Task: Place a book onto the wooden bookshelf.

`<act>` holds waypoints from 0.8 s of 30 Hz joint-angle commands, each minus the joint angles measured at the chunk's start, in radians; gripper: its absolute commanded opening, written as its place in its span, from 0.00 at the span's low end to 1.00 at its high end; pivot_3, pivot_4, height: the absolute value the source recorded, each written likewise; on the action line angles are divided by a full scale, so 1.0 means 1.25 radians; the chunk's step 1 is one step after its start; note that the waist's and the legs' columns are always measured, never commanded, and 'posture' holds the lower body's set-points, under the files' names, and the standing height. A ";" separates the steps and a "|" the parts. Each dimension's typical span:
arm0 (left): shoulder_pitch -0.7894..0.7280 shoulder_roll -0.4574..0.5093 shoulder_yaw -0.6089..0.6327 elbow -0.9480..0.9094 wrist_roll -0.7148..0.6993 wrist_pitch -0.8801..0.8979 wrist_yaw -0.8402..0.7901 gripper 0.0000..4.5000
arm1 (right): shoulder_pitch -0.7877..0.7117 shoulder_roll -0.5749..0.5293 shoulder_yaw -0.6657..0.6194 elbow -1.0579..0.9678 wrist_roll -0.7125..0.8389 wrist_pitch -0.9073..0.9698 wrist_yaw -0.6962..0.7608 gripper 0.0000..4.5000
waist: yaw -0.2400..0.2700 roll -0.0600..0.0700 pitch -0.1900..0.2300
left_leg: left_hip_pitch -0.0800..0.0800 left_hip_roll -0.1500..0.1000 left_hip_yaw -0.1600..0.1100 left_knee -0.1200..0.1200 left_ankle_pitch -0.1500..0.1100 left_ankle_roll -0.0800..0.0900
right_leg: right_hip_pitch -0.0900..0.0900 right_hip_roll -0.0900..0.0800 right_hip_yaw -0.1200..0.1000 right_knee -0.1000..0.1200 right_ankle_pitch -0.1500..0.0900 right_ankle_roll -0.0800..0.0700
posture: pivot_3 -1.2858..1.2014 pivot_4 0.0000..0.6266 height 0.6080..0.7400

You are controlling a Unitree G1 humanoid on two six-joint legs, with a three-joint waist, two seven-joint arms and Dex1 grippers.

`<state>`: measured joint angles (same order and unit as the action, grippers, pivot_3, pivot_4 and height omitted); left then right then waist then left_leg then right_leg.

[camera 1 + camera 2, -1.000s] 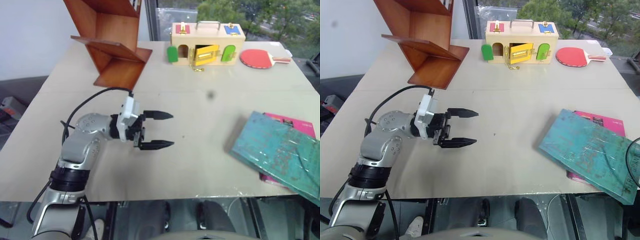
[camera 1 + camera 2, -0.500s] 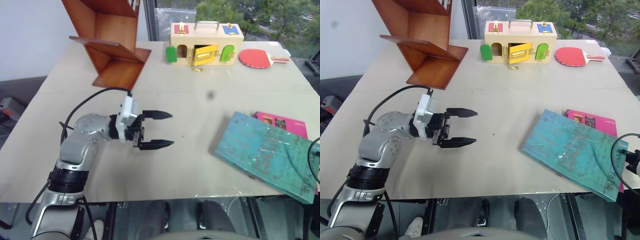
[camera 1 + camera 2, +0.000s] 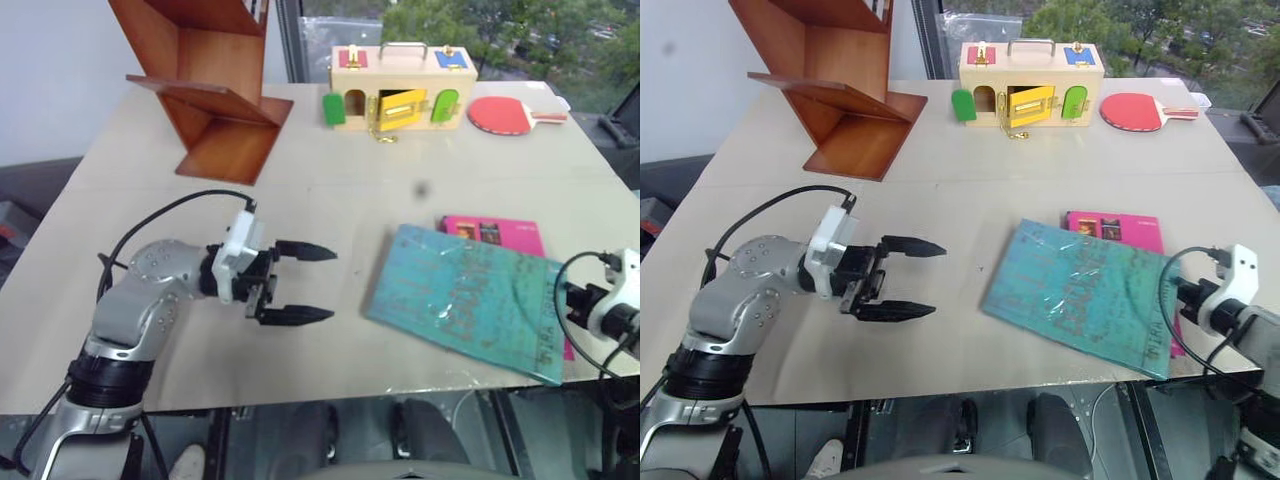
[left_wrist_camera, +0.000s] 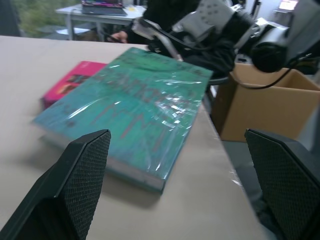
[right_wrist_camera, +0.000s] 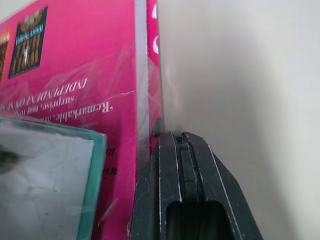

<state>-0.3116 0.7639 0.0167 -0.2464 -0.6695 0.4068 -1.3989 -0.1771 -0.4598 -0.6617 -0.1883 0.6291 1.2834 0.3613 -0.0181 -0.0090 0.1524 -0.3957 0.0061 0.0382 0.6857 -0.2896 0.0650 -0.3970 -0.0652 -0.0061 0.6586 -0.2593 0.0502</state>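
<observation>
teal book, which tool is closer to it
Right. The right tool, shut, sits at the book's right edge, against the pink book under it. The left tool, open, is apart from its left side.

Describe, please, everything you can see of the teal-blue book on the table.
The book is large, thin and rectangular, with a mottled teal cover, faint lettering and a glossy, film-like sheen. It lies flat and closed near the table's front edge, turned askew, partly on top of a smaller pink book. The open left gripper faces it across a gap without touching it. The right gripper is shut, its tips at the pink book's edge.
</observation>
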 commanded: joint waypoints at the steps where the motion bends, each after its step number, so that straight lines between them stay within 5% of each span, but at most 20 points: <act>1: 0.010 0.028 0.042 -0.025 -0.016 -0.005 -0.011 1.00 | -0.033 0.032 0.034 -0.016 0.019 0.016 -0.030 0.01 | 0.001 0.000 0.000 | 0.000 0.000 0.000 0.000 0.000 0.000 | 0.000 0.000 0.000 0.000 0.000 0.000 | 0.52 0.24 1.00; 7: 0.026 0.032 0.050 -0.027 -0.012 -0.012 0.000 1.00 | -0.058 0.042 0.054 0.006 -0.007 -0.033 -0.062 0.01 | 0.003 0.000 0.000 | 0.000 -0.001 0.000 0.000 0.000 0.000 | 0.000 0.001 -0.001 0.000 0.000 0.000 | 0.52 0.24 1.00; 17: 0.027 0.015 0.038 -0.009 -0.001 -0.028 0.008 1.00 | 0.059 -0.159 -0.080 -0.201 0.038 -0.035 -0.012 0.01 | 0.016 0.004 0.003 | -0.003 -0.002 0.000 -0.001 0.000 -0.001 | -0.001 0.000 -0.001 -0.002 0.000 0.000 | 0.52 0.24 1.00; 24: -0.008 -0.011 0.014 0.038 0.019 -0.049 -0.003 1.00 | 0.050 -0.180 -0.144 -0.404 0.345 0.014 0.058 0.01 | 0.005 0.003 0.003 | -0.002 -0.001 0.000 -0.001 -0.001 0.001 | -0.001 0.001 -0.001 -0.001 0.000 0.000 | 0.52 0.24 1.00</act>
<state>-0.3053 0.7498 0.0276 -0.2014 -0.6497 0.3645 -1.3940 -0.0991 -0.6705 -0.8333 -0.6315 0.9578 1.2886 0.4301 -0.0117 -0.0050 0.1566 -0.3975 0.0053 0.0374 0.6847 -0.2906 0.0669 -0.3980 -0.0639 -0.0079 0.6581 -0.2594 0.0506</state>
